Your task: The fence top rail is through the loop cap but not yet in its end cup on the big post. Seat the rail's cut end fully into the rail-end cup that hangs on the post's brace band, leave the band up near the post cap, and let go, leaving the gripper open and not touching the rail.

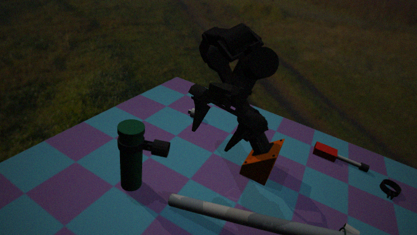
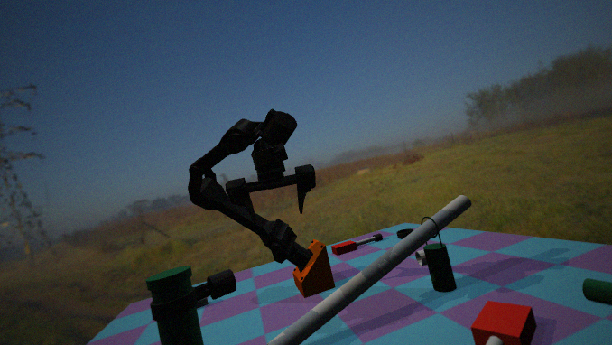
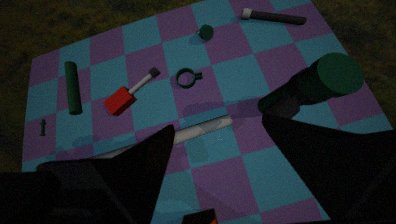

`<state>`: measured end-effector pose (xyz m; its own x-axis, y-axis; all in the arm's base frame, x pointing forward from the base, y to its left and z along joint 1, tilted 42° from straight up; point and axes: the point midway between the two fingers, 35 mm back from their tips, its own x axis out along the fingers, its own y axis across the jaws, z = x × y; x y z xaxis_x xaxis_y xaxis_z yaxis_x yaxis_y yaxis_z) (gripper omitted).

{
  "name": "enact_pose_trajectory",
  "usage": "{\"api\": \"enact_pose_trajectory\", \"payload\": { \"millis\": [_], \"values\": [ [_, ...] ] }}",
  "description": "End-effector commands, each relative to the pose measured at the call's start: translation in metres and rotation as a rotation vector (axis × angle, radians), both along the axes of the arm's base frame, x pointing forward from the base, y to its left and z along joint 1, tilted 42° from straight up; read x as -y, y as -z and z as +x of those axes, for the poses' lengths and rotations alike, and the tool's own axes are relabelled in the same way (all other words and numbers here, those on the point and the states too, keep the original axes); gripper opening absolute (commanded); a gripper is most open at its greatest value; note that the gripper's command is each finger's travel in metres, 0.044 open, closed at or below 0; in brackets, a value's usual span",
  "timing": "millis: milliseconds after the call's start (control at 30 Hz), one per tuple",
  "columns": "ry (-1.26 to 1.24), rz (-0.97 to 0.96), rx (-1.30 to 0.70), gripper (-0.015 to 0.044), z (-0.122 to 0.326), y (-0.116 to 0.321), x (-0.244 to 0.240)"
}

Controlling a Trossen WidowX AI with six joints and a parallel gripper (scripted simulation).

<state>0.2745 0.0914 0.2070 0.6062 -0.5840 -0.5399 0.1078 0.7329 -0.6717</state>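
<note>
The big green post (image 1: 131, 169) (image 2: 180, 327) stands upright; its cap (image 3: 340, 74) shows in the wrist view. The dark brace band (image 1: 130, 147) (image 2: 171, 308) sits just under the cap, with the rail-end cup (image 1: 160, 148) (image 2: 223, 284) sticking out sideways. The pale rail (image 1: 212, 209) (image 2: 379, 266) (image 3: 202, 129) slopes through the wire loop (image 2: 431, 219) above the short green post (image 2: 441, 271). Its lower end is outside the cup, below it and apart. My gripper (image 1: 210, 141) (image 2: 276, 212) (image 3: 217, 123) is open and empty, high above the table, clear of rail and post.
The orange arm base (image 1: 261, 163) (image 2: 316, 273) stands behind the rail. A red block with a rod (image 1: 325, 151) (image 2: 344, 247) and a dark ring (image 1: 389, 189) lie beyond. Another red block (image 2: 503, 322) (image 3: 119, 101), a green cylinder (image 3: 73, 87) and a green ring (image 3: 186, 78) lie on the rail's other side.
</note>
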Motion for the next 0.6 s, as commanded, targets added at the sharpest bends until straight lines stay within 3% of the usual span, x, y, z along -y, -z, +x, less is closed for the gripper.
{"api": "enact_pose_trajectory", "payload": {
  "millis": [0,267,567],
  "values": [
    [0.030,0.027,-0.064,0.0440,0.007,0.032,-0.031],
    [-0.001,-0.002,-0.119,0.0440,0.008,0.030,-0.026],
    [-0.342,-0.236,-0.525,0.0440,0.014,0.004,0.020]
  ]
}}
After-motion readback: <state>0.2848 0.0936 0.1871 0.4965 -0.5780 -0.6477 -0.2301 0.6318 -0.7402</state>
